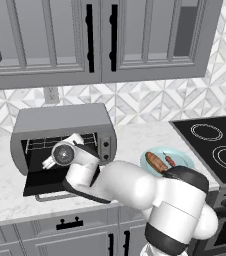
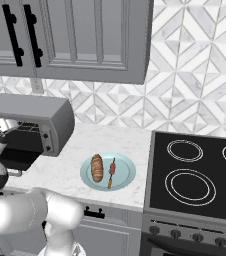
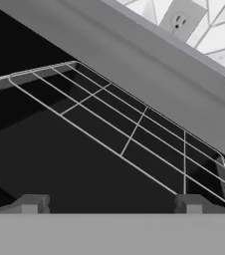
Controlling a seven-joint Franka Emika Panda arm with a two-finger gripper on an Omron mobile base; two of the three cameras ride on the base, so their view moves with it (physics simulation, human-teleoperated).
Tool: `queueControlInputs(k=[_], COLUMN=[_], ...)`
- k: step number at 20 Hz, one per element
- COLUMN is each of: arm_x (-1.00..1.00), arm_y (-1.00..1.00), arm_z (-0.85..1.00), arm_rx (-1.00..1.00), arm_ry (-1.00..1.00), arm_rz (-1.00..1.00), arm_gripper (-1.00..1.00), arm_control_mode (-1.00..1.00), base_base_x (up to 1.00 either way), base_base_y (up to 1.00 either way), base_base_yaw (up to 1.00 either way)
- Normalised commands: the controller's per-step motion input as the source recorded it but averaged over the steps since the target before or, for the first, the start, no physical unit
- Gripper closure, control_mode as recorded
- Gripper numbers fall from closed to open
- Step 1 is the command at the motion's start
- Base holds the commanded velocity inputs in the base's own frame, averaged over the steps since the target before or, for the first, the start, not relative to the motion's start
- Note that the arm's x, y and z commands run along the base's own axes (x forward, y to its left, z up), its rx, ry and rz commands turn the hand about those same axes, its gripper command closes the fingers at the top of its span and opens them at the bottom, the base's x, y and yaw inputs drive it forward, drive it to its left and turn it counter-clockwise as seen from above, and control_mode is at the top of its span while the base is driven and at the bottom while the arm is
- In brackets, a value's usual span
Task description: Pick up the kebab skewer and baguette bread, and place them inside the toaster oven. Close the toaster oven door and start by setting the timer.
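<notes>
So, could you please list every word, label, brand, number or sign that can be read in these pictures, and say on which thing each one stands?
None: no readable text appears in any view.
The toaster oven has knobs on its right-side panel, but any marks there are too small to read.
The stove shows white burner rings only, no writing.
The wall outlet bears no label.

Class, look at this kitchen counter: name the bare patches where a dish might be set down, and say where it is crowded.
Free: the marble counter between the toaster oven and the blue plate, and the strip behind the plate up to the backsplash. Crowded: the plate holds the baguette bread and kebab skewer; the dropped toaster oven door and the arm cover the counter in front of the oven.
</notes>
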Motion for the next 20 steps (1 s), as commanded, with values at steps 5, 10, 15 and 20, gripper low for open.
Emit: queueControlInputs(k=[5,10,15,20], arm_x=[0.29,0.3,0.21,0.14], arm_y=[0.0,0.01,0.0,0.0], arm_z=[-0.1,-0.13,-0.21,-0.26], arm_rx=[0.0,-0.01,-0.03,-0.02], arm_ry=[0.0,0.0,0.0,0.0], arm_rz=[0.0,0.0,0.0,0.0], arm_gripper=[-1.0,-1.0,-1.0,-1.0], arm_control_mode=[-1.0,-1.0,-1.0,-1.0], base_base_x=[0.0,0.0,0.0,0.0], base_base_y=[0.0,0.0,0.0,0.0], base_base_yaw=[0.0,0.0,0.0,0.0])
